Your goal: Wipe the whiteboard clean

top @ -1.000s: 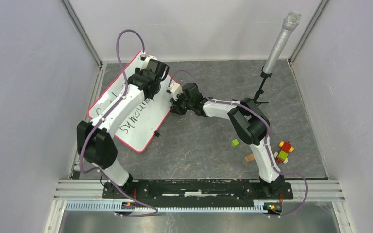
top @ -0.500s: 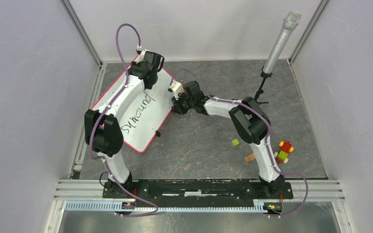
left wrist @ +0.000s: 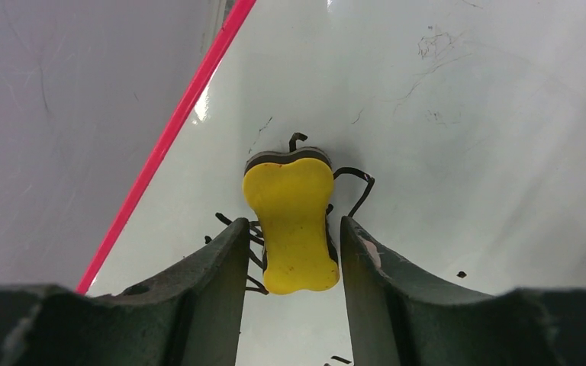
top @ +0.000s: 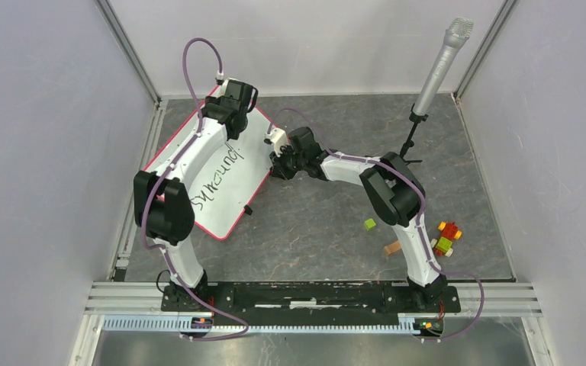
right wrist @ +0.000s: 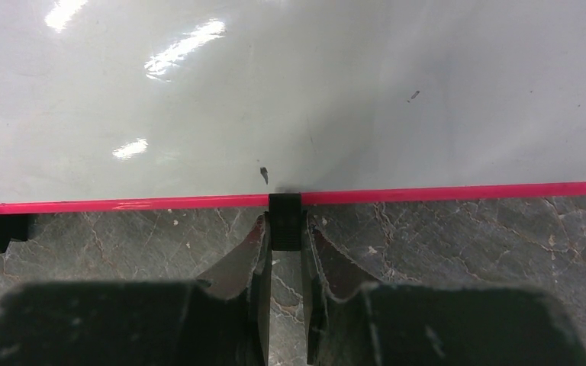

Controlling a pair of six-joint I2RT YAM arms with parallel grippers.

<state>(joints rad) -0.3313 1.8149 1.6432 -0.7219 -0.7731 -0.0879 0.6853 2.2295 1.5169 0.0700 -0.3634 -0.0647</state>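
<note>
The whiteboard [top: 253,162] lies tilted at the left of the table, with a red rim and dark handwriting [top: 215,180] across it. My left gripper [top: 234,96] is over its far corner. In the left wrist view a yellow eraser [left wrist: 290,221] lies on the whiteboard [left wrist: 465,137] amid dark strokes [left wrist: 356,183]. It sits between the fingers of my left gripper [left wrist: 294,224], which stand slightly apart from it, open. My right gripper [right wrist: 284,229] is shut on a black edge clip [right wrist: 284,217] on the board's red rim [right wrist: 427,194], at the board's right edge [top: 278,168].
A microphone on a stand [top: 441,67] rises at the back right. Toy blocks [top: 446,236], a green cube [top: 369,224] and a wooden block [top: 391,248] lie near the right arm. A second clip [top: 246,209] sits on the board's right edge. Grey walls enclose the table.
The left wrist shifted a little over the board's far corner, then stayed still. The right arm shifted only slightly.
</note>
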